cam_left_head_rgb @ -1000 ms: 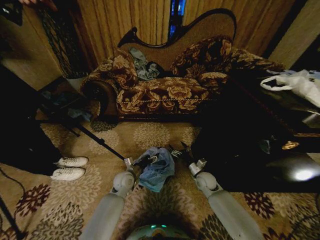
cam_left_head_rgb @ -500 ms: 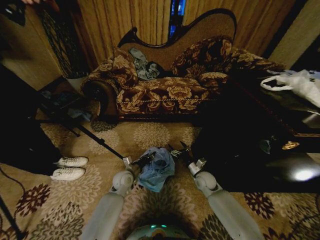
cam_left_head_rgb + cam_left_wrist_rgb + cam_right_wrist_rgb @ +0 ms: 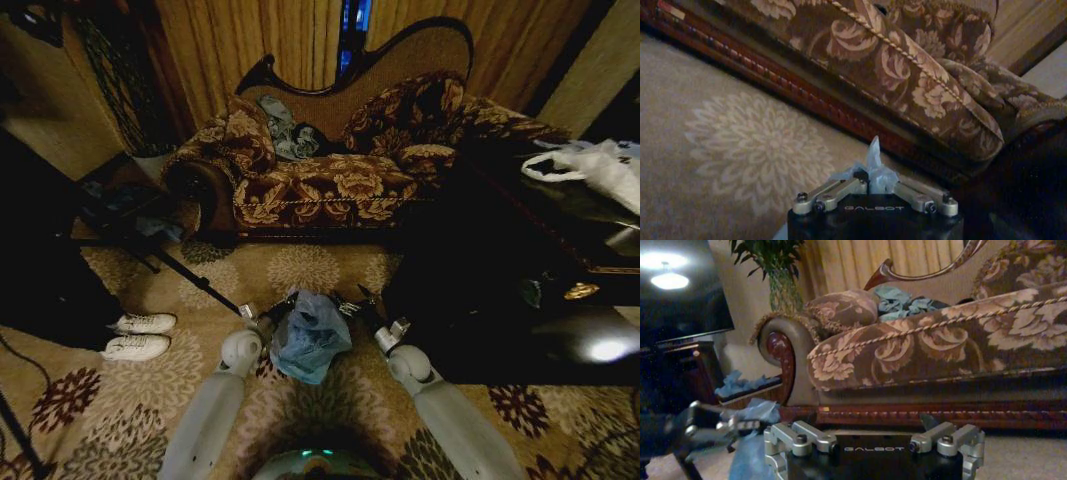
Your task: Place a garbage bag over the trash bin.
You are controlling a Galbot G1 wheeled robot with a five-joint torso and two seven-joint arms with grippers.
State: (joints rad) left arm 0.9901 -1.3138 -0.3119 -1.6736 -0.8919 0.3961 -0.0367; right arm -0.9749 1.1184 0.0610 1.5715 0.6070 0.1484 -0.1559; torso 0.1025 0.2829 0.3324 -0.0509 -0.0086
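Presently, low centre of frame: my left claw (image 3: pixel 870 186) clenched on the garbage bag (image 3: pixel 309 335); my right claw (image 3: pixel 352 303), jaws spread, beside it above the carpet (image 3: pixel 300 268).

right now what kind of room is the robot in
Most likely a home living room: an ornate floral sofa with a carved wooden back, a flower-patterned carpet, long curtains behind, and a potted plant by the sofa arm.

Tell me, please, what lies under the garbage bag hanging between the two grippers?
Under the garbage bag, pinched by the left gripper, only the floral carpet shows around its edges. The bag covers whatever lies directly beneath it.
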